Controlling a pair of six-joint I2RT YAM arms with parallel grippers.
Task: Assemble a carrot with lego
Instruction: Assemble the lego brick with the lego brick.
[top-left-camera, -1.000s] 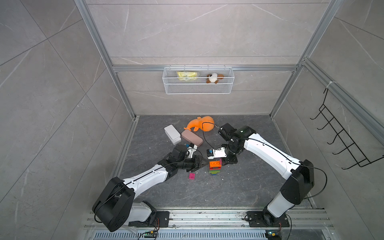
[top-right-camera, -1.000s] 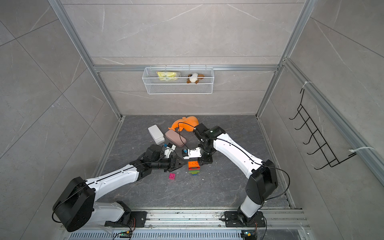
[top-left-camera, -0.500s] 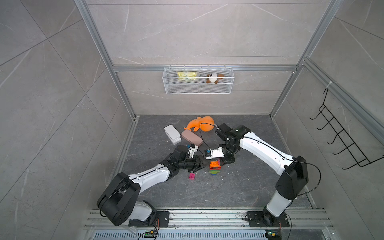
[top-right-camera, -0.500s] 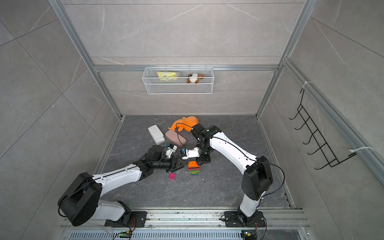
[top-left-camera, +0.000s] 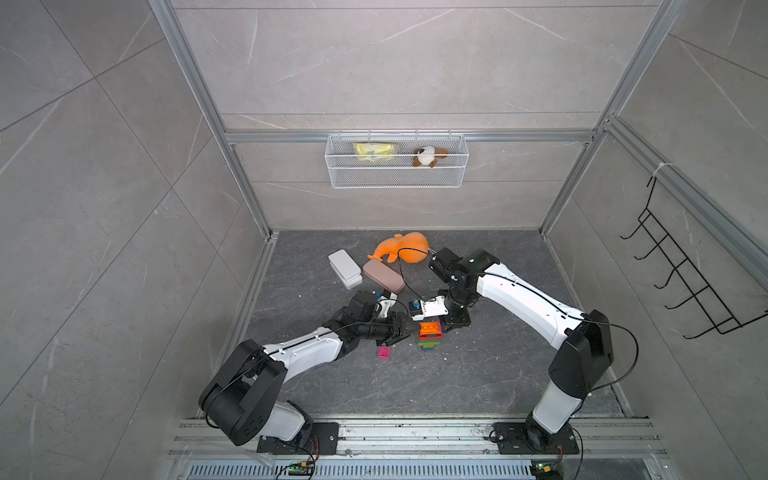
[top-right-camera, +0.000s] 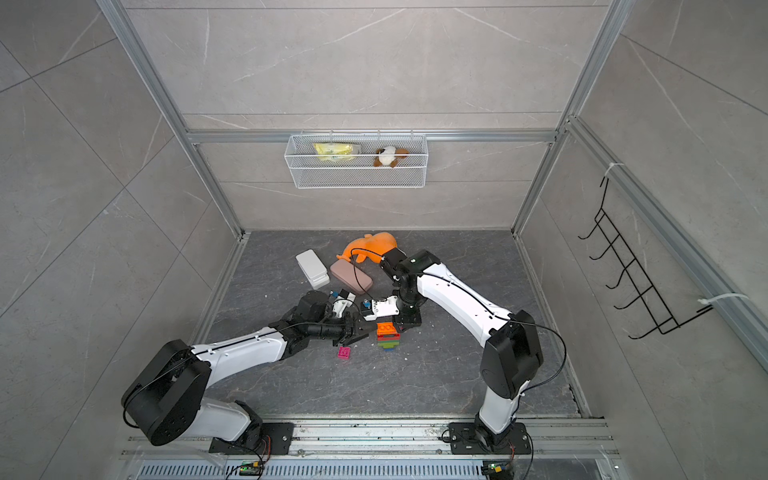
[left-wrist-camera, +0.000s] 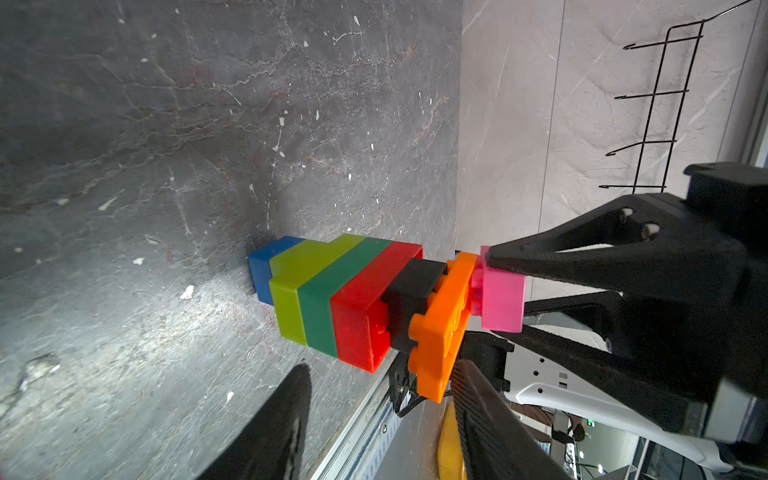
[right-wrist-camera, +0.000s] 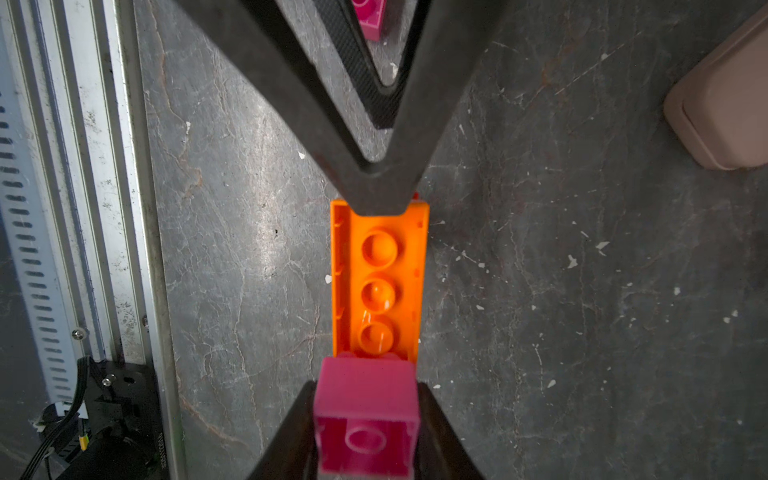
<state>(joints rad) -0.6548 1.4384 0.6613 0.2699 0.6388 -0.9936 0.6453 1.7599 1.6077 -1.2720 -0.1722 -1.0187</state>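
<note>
Right fingers (right-wrist-camera: 446, 432) pinching pink brick (right-wrist-camera: 365, 415) against carrot (left-wrist-camera: 353, 299) | left fingers (left-wrist-camera: 482, 419) spread alongside | loose brick (top-left-camera: 384, 352), case (top-left-camera: 383, 276) nearby

Left hand (top-right-camera: 360, 330), right hand (top-right-camera: 401, 326) flank carrot (top-right-camera: 388, 336); magenta brick (top-right-camera: 344, 353) loose.

Carrot (left-wrist-camera: 357, 299) bricks are glossy moulded plastic, the lime brick (left-wrist-camera: 291, 291) slightly translucent, the pink brick (right-wrist-camera: 365, 390) smooth and less shiny. Floor (left-wrist-camera: 166, 124) is dark matt stone-like slab, veined and flecked white. Walls (top-left-camera: 395, 62) are smooth pale marbled tile, frame (top-left-camera: 291, 136) brushed metal, basket (top-left-camera: 397, 178) white wire mesh, case (right-wrist-camera: 723, 112) satin plastic, toy (top-left-camera: 409, 249) matt orange
</note>
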